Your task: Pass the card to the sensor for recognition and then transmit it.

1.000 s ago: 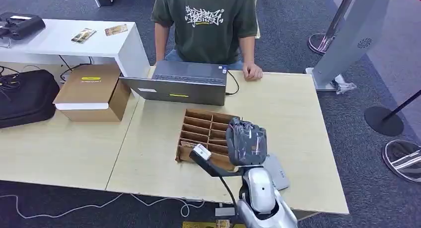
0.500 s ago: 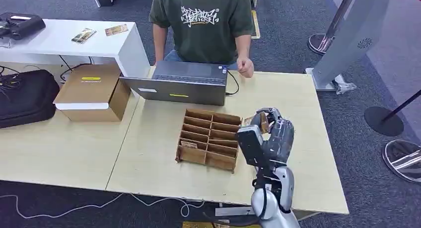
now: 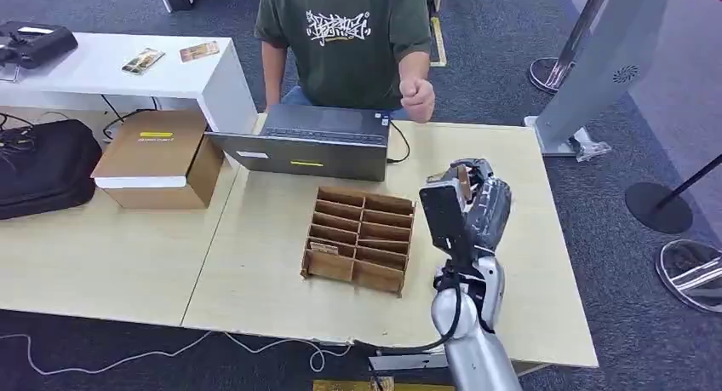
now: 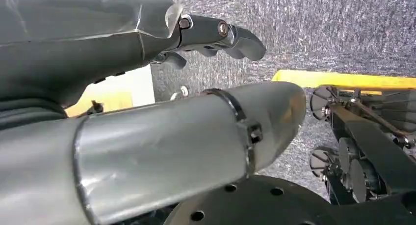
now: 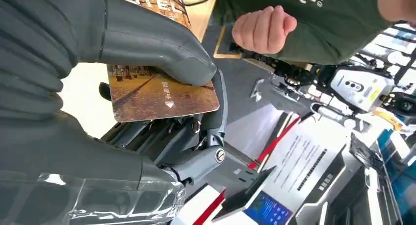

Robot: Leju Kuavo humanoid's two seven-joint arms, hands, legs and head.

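Note:
My right hand [image 3: 477,205] is raised above the right half of the wooden table [image 3: 255,263], past the right end of the cardboard divider tray [image 3: 358,238]. It pinches a brown picture card [image 5: 162,91] between thumb and fingers; the card's edge [image 3: 461,183] peeks out at the top of the hand. Across the table a person in a green shirt holds a closed fist [image 3: 417,98] in the air, a short way beyond the card [image 5: 265,29]. My left hand [image 4: 211,31] hangs over grey carpet, its fingers stretched out and holding nothing.
A grey laptop [image 3: 306,144] stands between the tray and the person. A cardboard box [image 3: 157,157] and a black bag [image 3: 42,165] lie at the left. A white side table [image 3: 128,67] stands behind them, a grey kiosk stand [image 3: 604,67] at the right.
My right hand has lifted from beside the tray's front corner and moved farther toward the person, with the card in it. The person's hand has risen off the table into a fist.

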